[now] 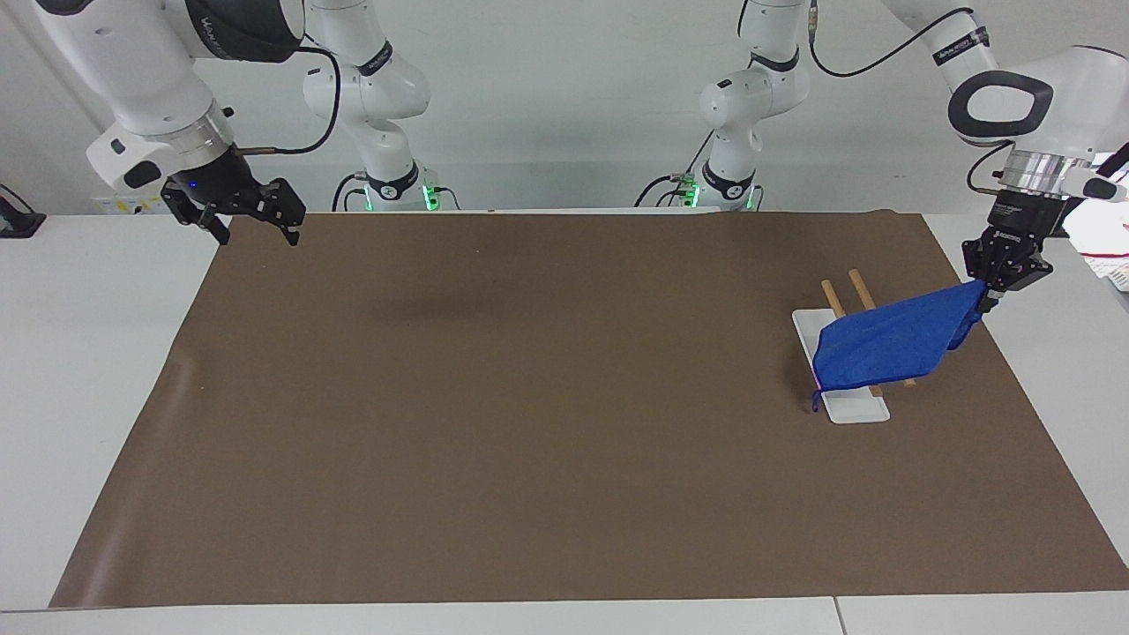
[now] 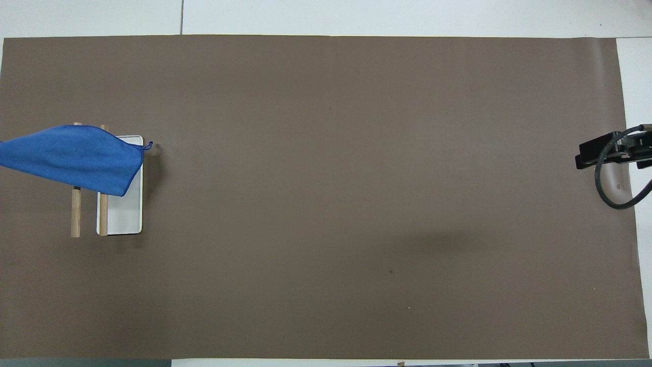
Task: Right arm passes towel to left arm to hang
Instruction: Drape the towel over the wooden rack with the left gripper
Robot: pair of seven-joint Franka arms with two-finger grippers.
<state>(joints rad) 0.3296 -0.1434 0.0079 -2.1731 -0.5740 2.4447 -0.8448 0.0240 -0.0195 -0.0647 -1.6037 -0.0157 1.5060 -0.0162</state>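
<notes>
The blue towel (image 1: 891, 344) lies stretched across the two wooden bars (image 1: 860, 287) of the rack, and its free end hangs over the rack's white base (image 1: 854, 407). My left gripper (image 1: 990, 298) is shut on the towel's corner, just off the bars toward the left arm's end of the table. In the overhead view the towel (image 2: 71, 158) runs off the frame's edge and the left gripper is out of view. My right gripper (image 1: 254, 231) is open and empty, over the mat's edge at the right arm's end; it partly shows in the overhead view (image 2: 591, 153).
A brown mat (image 1: 529, 423) covers most of the white table. Two slimmer white arms (image 1: 379, 106) with green base lights stand at the robots' edge of the table. Papers (image 1: 1102, 229) lie off the mat at the left arm's end.
</notes>
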